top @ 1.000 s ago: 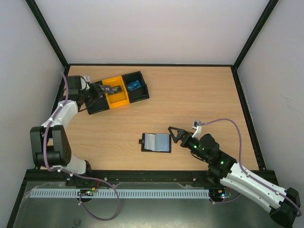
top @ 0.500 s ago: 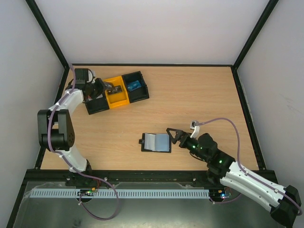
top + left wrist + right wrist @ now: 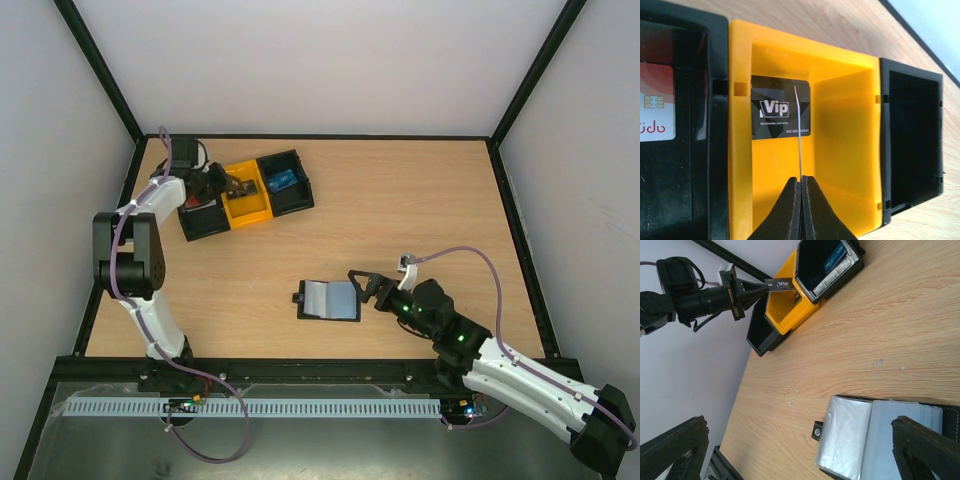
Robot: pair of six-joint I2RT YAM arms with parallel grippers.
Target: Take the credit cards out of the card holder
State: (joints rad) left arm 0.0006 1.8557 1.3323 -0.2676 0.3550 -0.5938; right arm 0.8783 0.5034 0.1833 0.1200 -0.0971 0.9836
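The card holder (image 3: 330, 300) lies open on the table, grey-blue pockets up and its tab (image 3: 817, 430) to the left. My right gripper (image 3: 365, 285) stands open just right of it, one fingertip (image 3: 920, 440) over the right pocket panel (image 3: 880, 435). My left gripper (image 3: 801, 179) is shut on a credit card (image 3: 798, 130), seen edge-on over the tray's yellow compartment (image 3: 845, 140). In the right wrist view that card (image 3: 779, 284) is dark with "Vip" on it. A black Vip card (image 3: 780, 114) lies in the yellow compartment.
The black-and-yellow tray (image 3: 250, 217) sits at the back left, near the left wall. A blue card (image 3: 281, 180) lies in one black end compartment, and a white-and-red card (image 3: 657, 105) in the other. Black frame rails edge the table.
The left arm's elbow has swung up and toward the back while its gripper stays over the tray with the card. The right gripper has crept slightly left toward the card holder.
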